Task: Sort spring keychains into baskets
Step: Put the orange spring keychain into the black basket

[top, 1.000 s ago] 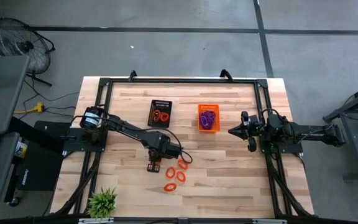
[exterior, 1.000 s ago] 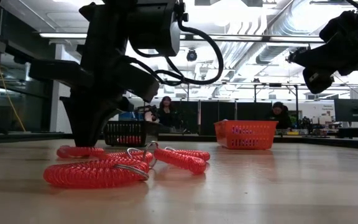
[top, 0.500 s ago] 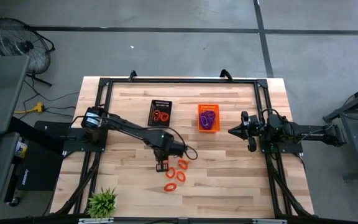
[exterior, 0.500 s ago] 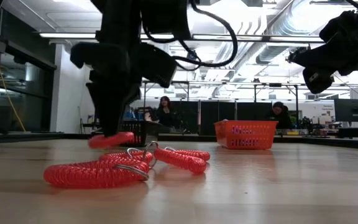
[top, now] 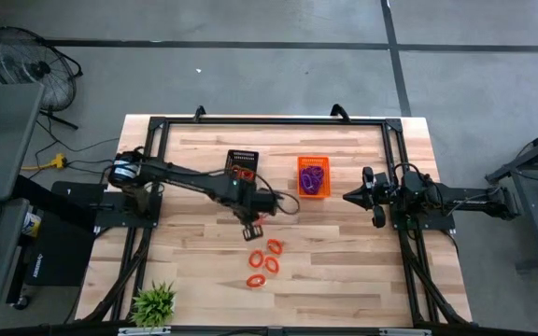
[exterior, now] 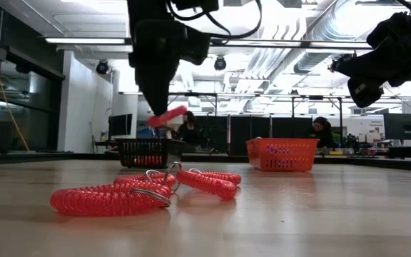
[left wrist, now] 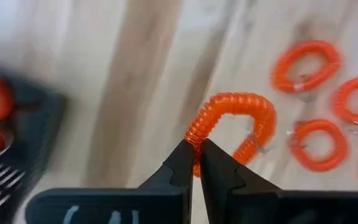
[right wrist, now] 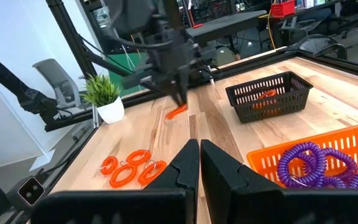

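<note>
Four orange-red spring keychains (top: 264, 262) sit loose on the wooden table (top: 344, 271), bunched together toward the front edge, well apart from both baskets. The left gripper (top: 253, 224) hangs above the table between that bunch and the black basket (top: 242, 170), fingers pinched tight on one orange-red keychain (left wrist: 235, 124) that dangles clear of the wood. The black basket has a couple of orange-red coils in it, and the orange basket (top: 313, 176) beside it holds a tangle of purple keychains (right wrist: 316, 165). The right gripper (top: 348, 198) waits off to the side of the orange basket, fingers closed with nothing in them.
</note>
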